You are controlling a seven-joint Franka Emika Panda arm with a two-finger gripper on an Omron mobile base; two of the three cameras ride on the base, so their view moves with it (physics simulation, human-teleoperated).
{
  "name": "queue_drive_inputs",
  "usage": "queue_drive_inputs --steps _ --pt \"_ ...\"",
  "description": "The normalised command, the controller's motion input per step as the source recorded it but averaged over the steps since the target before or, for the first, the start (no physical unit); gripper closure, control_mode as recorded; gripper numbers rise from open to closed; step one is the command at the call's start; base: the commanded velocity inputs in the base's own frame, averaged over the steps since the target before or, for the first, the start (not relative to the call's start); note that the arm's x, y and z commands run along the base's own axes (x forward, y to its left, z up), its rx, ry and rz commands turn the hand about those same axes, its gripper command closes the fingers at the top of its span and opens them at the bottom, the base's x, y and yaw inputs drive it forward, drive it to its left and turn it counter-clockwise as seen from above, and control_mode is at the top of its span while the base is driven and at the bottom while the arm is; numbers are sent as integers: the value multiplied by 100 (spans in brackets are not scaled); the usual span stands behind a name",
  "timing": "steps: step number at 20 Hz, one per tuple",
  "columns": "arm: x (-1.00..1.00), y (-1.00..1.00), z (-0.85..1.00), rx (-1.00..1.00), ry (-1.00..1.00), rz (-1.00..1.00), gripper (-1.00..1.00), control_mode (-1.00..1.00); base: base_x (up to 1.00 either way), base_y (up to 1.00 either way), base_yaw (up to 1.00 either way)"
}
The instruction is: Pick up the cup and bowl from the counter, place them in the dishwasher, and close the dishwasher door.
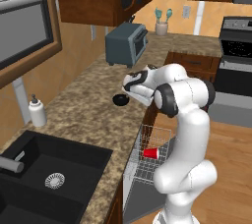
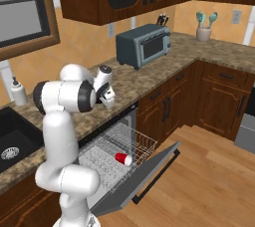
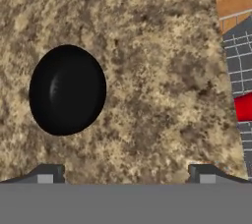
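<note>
The black bowl (image 3: 67,90) sits upright on the brown speckled counter (image 3: 157,46), back from the counter's front edge. My gripper (image 3: 126,175) hangs open above the counter, empty, with the bowl up and to the left of the gap between its fingertips (image 3: 47,174). The red cup (image 2: 123,159) lies on its side in the dishwasher's pulled-out wire rack (image 2: 107,154); the cup (image 1: 150,153) shows under the arm. The dishwasher door (image 2: 149,178) is folded down, open.
A grey toaster oven (image 1: 127,43) stands farther along the counter. A white soap dispenser (image 1: 37,111) stands beside the black sink (image 1: 29,154). The stove (image 1: 236,56) is at the far right, past the corner. Wooden floor (image 2: 209,181) lies beyond the open door.
</note>
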Motion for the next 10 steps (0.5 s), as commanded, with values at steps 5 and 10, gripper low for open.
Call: queue_drive_inputs --steps 5,10 --pt "54 25 -19 -5 0 0 -100 -100 0 0 0" --pt "33 4 -25 -1 0 0 -100 -100 0 0 0"
